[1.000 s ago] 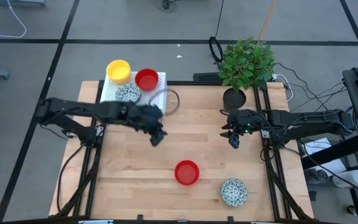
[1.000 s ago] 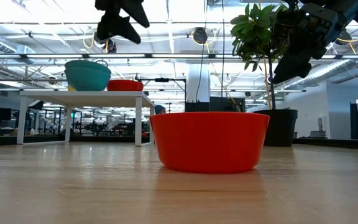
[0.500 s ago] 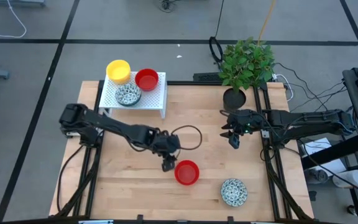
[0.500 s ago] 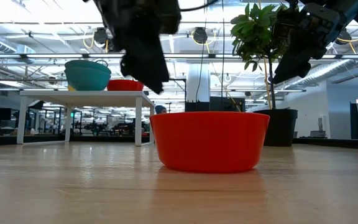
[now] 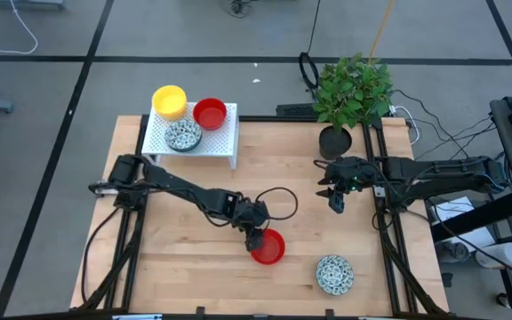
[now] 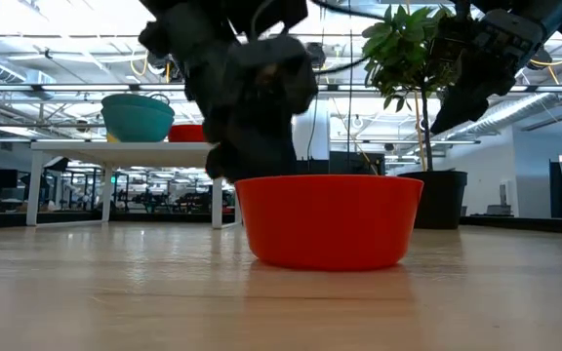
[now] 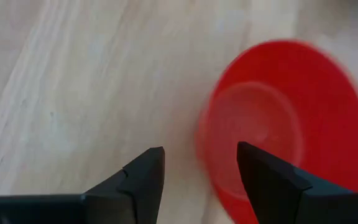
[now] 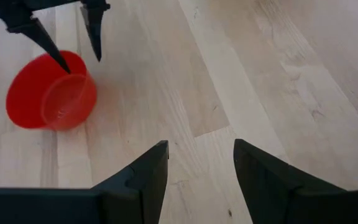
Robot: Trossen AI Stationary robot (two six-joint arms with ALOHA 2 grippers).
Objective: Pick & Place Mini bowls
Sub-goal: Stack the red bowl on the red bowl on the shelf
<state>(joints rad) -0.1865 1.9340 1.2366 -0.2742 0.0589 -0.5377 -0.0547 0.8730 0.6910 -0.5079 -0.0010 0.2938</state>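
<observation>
The left gripper's (image 5: 255, 238) fingers (image 7: 145, 177) are spread apart and straddle the left rim of a red bowl (image 5: 268, 247); one finger is over the bowl's inside, the other over bare bench (image 5: 185, 258) just left of it. The fingers grip nothing. This bowl is plain glossy red, round and shallow with a flat bottom and slightly flaring wall, and stands upright near the bench's near edge, about at its middle.

The right gripper (image 5: 335, 199) hangs above the bench's right side near the plant pot (image 5: 334, 140), its fingers (image 8: 148, 171) likewise apart and empty.

A white bowl with blue-grey speckles (image 5: 334, 273) sits upright to the right of the red one, nearer still. At the far left corner a white rack (image 5: 220, 140) carries a yellow bowl (image 5: 169, 100), a second red bowl (image 5: 209, 113) and a second speckled bowl (image 5: 183, 135).
</observation>
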